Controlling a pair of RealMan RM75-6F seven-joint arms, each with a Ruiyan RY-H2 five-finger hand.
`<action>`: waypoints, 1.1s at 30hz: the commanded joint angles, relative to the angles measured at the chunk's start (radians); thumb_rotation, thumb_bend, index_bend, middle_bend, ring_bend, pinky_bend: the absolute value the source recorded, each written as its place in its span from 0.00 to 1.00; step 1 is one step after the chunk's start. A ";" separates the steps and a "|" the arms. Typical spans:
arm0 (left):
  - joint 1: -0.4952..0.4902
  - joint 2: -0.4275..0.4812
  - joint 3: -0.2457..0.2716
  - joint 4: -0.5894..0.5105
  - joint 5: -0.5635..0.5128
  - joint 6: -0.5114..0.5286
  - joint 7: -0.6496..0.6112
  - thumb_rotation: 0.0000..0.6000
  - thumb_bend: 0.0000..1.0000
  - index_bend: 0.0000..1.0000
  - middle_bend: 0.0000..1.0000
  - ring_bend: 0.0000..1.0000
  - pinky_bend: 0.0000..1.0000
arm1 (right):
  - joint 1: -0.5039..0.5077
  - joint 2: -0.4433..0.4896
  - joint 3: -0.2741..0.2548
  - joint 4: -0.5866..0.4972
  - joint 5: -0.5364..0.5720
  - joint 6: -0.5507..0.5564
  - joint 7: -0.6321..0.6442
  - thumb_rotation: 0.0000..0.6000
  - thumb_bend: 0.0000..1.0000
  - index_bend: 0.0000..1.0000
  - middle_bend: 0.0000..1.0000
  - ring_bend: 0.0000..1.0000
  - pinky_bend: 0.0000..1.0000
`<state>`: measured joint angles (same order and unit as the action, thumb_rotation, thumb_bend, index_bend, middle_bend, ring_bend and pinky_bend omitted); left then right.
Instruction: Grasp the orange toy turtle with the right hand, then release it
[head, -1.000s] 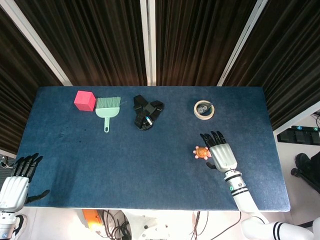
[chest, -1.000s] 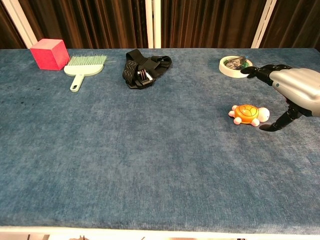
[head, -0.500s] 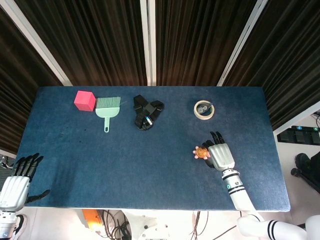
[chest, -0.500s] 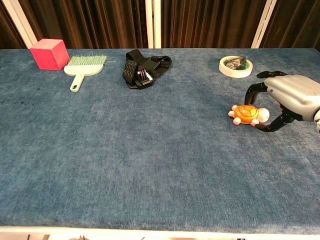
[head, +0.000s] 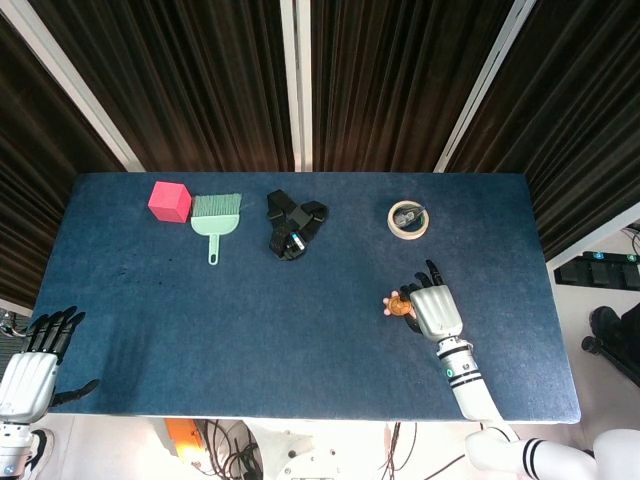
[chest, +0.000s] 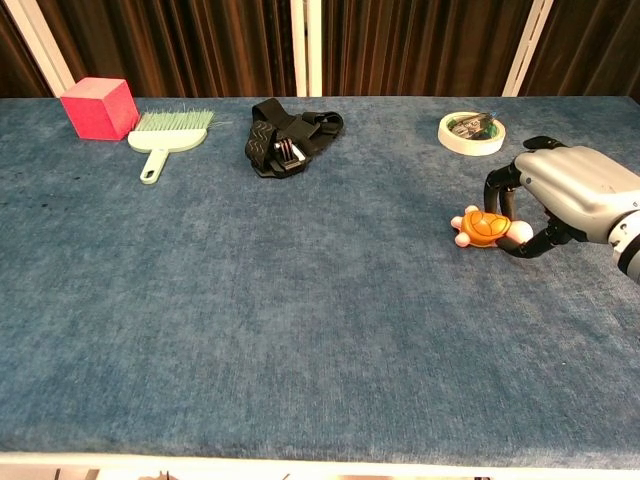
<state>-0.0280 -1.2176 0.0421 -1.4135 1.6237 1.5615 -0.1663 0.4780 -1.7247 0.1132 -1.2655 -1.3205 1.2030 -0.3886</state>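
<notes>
The orange toy turtle (head: 398, 303) (chest: 480, 227) lies on the blue table at the right side. My right hand (head: 432, 310) (chest: 570, 195) is over its right end. The fingers (chest: 497, 190) curl over the shell from behind and the thumb presses in from the front, so the hand grips the turtle. The turtle's right part is hidden under the hand in the head view. Off the table's front left corner, my left hand (head: 30, 370) hangs with fingers apart, holding nothing. The chest view does not show it.
A roll of tape (head: 408, 219) (chest: 470, 131) lies just behind the right hand. Further left along the back are a black strap bundle (head: 293, 225) (chest: 290, 135), a green hand brush (head: 214, 220) (chest: 168, 135) and a red cube (head: 169, 201) (chest: 99, 107).
The right hand came down and left onto the turtle and its fingers curled from spread to closed around it. The turtle shifted slightly left. The left hand stayed still.
</notes>
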 joint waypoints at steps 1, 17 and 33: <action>0.000 -0.001 0.000 0.001 0.000 0.000 -0.001 1.00 0.00 0.06 0.01 0.00 0.00 | -0.004 -0.012 -0.002 0.024 -0.017 0.014 0.016 1.00 0.36 1.00 0.86 0.36 0.00; 0.001 0.000 -0.001 0.000 0.003 0.006 0.000 1.00 0.00 0.06 0.01 0.00 0.00 | -0.009 0.063 -0.013 -0.044 -0.015 -0.032 0.008 1.00 0.12 0.20 0.25 0.01 0.00; 0.000 0.000 -0.001 -0.001 0.002 0.005 0.001 1.00 0.00 0.06 0.01 0.00 0.00 | -0.006 0.059 -0.018 -0.048 -0.058 -0.018 0.036 1.00 0.14 0.34 0.30 0.00 0.00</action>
<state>-0.0282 -1.2179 0.0414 -1.4143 1.6259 1.5666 -0.1653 0.4704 -1.6636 0.0944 -1.3154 -1.3794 1.1868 -0.3506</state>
